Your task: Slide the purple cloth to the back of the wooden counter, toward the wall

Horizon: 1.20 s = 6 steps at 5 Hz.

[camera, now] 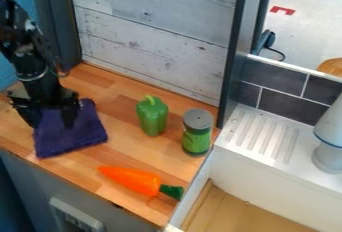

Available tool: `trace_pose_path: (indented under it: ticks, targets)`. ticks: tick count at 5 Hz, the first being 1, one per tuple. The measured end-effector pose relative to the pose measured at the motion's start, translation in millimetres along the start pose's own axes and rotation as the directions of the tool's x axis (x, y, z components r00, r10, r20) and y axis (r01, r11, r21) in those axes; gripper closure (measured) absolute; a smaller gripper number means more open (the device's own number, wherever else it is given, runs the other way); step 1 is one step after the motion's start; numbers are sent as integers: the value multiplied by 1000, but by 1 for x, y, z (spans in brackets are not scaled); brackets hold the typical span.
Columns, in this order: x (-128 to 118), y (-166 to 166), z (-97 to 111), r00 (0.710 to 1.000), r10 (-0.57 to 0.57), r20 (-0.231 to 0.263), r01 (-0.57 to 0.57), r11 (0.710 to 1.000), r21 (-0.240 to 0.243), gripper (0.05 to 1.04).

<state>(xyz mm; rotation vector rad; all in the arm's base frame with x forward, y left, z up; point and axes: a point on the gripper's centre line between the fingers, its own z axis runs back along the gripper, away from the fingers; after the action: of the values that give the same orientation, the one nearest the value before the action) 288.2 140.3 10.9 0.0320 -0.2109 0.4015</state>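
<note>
Two fingers (pixel 69 116) spread wide, and the gripper (pixel 49 118) has nothing in its grasp! Right below lies the purple cloth (pixel 70 140), flat at the counter's left; contact, I can't tell. Moving right, a green pepper (pixel 152 117) stands beside a lidded can (pixel 197 135), with a carrot (pixel 133 180) lying on the near side. Progress? Early, I'd judge: the cloth is down, no grip made, and any handling remains to be done.
</note>
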Motion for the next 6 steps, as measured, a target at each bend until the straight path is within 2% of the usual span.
trace_pose_path:
  ticks: [2,3,5,6]
  targets:
    - [-5,-10,-18,999,-28,-39,29,1000,12,83]
    - [4,-8,-23,999,-24,-38,25,999,26,83]
    - [42,-7,-33,999,-4,-38,5,999,31,83]
    - [73,-7,-39,999,25,-39,-24,999,26,83]
